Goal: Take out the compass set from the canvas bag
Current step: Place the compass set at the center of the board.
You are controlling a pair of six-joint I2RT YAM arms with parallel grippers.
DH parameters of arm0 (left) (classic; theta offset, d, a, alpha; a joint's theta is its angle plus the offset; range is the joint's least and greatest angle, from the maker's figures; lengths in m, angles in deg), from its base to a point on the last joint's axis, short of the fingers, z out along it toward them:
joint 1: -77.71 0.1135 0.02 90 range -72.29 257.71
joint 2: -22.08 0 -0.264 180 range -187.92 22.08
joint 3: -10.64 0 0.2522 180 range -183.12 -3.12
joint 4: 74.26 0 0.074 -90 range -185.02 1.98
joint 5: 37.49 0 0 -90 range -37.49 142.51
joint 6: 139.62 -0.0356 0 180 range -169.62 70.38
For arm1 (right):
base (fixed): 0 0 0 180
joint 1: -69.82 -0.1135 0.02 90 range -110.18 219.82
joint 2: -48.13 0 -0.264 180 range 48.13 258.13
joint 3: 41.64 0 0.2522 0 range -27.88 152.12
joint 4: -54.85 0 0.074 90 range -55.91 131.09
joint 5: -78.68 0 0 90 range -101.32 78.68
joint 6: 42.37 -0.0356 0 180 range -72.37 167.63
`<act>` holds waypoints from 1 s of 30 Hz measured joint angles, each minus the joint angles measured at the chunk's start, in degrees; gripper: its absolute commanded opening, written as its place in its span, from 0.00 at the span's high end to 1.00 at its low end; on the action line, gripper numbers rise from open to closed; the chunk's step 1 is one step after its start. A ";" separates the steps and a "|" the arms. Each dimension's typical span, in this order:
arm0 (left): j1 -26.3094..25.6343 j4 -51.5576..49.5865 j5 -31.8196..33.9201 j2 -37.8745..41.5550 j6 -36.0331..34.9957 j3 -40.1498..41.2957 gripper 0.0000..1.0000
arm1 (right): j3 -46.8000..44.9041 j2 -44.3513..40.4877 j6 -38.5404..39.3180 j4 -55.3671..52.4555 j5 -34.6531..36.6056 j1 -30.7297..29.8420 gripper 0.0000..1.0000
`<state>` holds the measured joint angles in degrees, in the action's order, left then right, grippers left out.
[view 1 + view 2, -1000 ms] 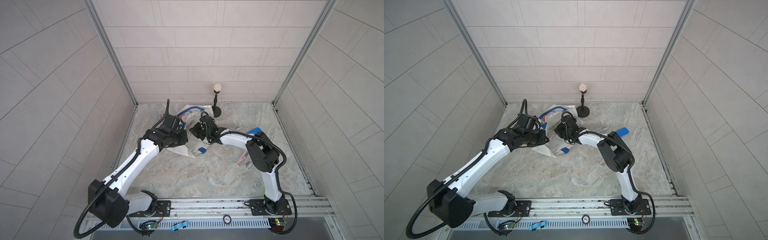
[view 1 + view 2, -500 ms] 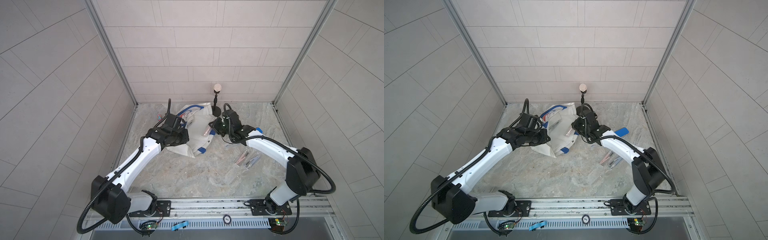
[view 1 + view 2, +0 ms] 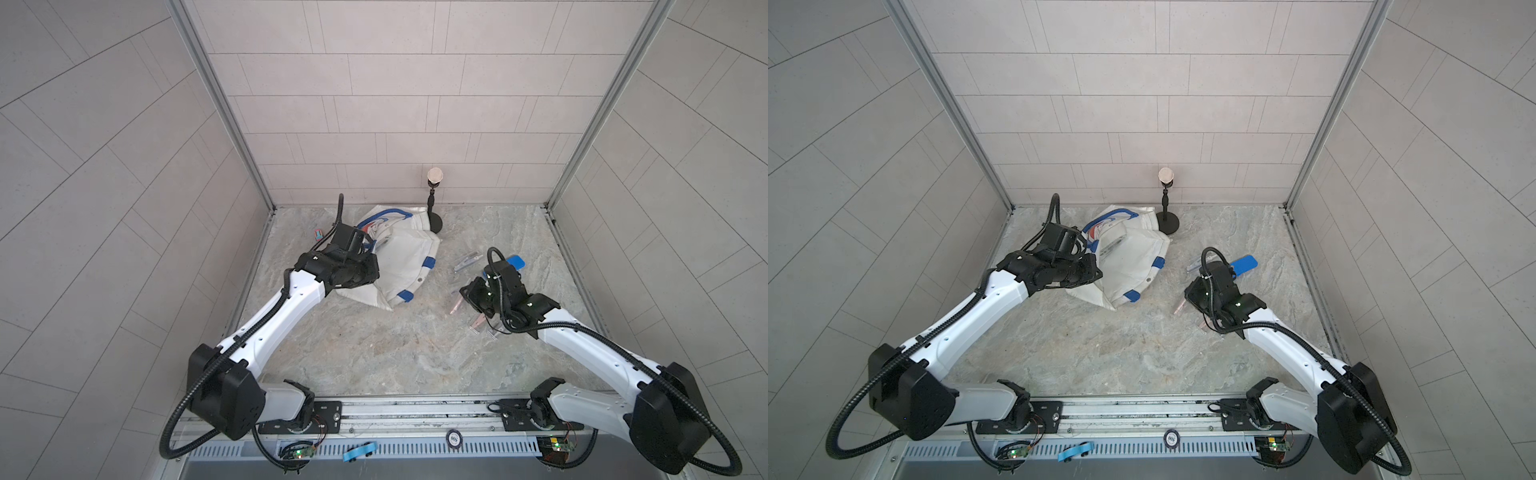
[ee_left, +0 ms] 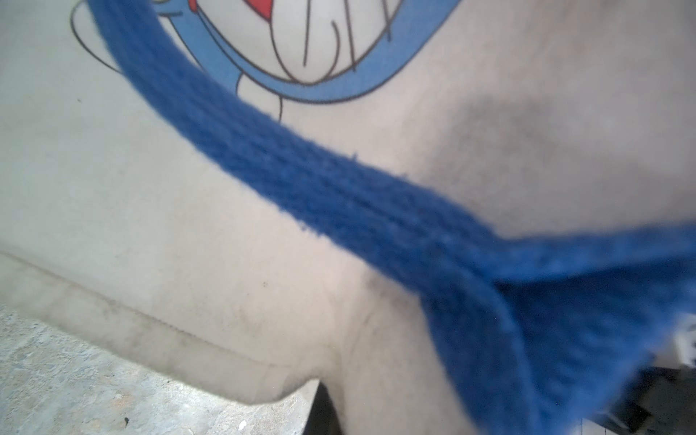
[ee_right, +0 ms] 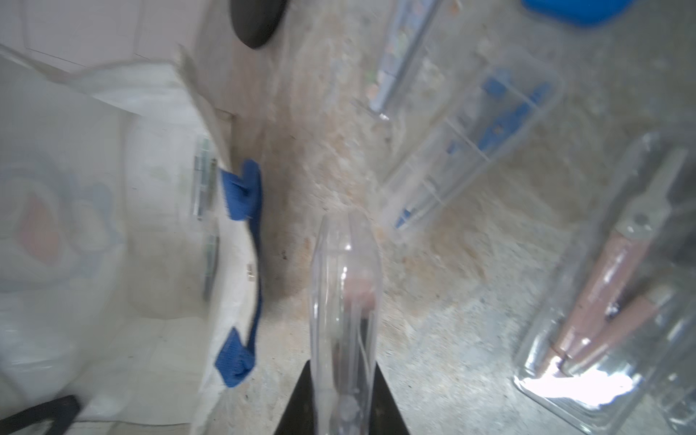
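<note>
At the desk's far left, the canvas bag slumps. The left pincer is closed on its blue strap, fingertips hidden under the wrist. The right pincer grips one clear compass pack edge-on, its contents a pink blur. Other packs lie beside it on the desk, one partly cut off.

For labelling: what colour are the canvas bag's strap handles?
Blue, clearest in the left wrist view, where a strap handle crosses the white canvas bag.
</note>
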<state>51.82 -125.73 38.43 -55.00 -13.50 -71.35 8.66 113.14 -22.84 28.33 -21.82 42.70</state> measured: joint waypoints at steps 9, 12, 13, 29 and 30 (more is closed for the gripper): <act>0.00 -0.28 -0.09 0.00 -0.13 0.00 1.00 | -10.99 7.32 -7.10 13.14 -2.16 -1.79 0.99; 0.00 -0.31 -0.15 0.04 -0.11 0.00 1.00 | -10.64 9.79 -8.07 16.20 -2.29 -1.88 0.98; 0.00 -0.33 -0.17 0.07 -0.11 0.00 1.00 | -10.23 10.75 -8.31 17.14 -2.38 -1.88 0.96; 0.00 -0.90 -1.11 3.21 0.07 1.31 1.00 | -2.51 -4.70 -7.39 -0.02 1.99 -1.97 0.57; 0.00 -0.92 -1.31 3.39 0.09 1.53 1.00 | -1.05 -5.64 -6.95 -1.07 2.27 -2.19 0.58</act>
<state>51.82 -126.65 37.11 -51.61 -13.41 -69.82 7.61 107.51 -29.79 27.26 -19.55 40.52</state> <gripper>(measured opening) 0.050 0.438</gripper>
